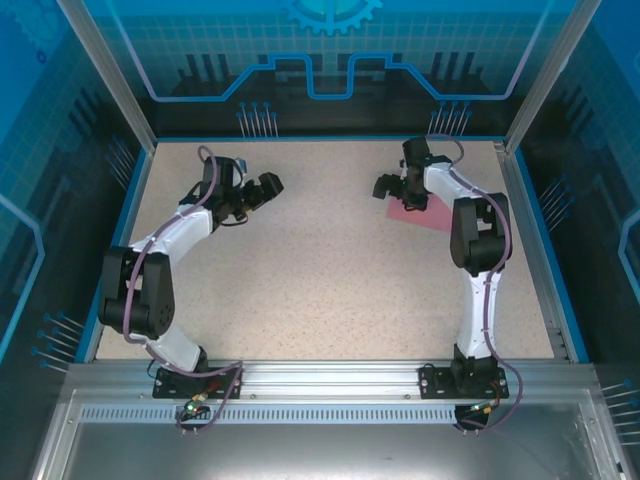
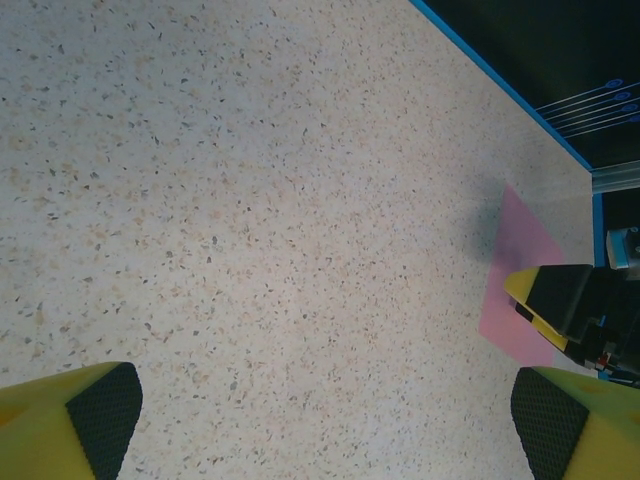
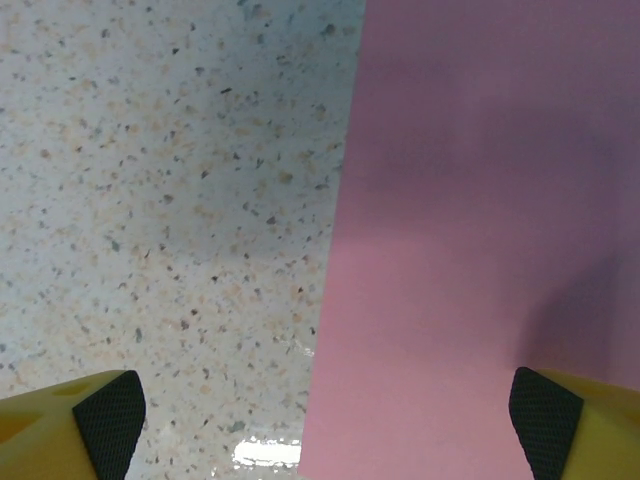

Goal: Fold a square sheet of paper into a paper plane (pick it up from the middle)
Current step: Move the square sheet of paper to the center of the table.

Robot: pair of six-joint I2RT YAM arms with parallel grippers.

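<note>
The square sheet of paper (image 1: 428, 217) lies flat and pink on the speckled table, at the far right. My right gripper (image 1: 400, 191) hovers open over its left edge. In the right wrist view the paper (image 3: 480, 240) covers the right half of the picture. Its straight edge runs between the two wide-apart yellow fingers, and the right gripper (image 3: 325, 432) holds nothing. My left gripper (image 1: 262, 192) stands open at the far left over bare table, well apart from the sheet. In the left wrist view the left gripper (image 2: 325, 432) is empty, and the paper (image 2: 518, 262) shows far off to the right.
The speckled table (image 1: 320, 290) has a raised blue rim (image 1: 533, 240) on the right and along the back. One finger of the right gripper (image 2: 558, 300) shows over the sheet in the left wrist view. Both arm bases sit on the metal rail (image 1: 330, 378) at the near edge.
</note>
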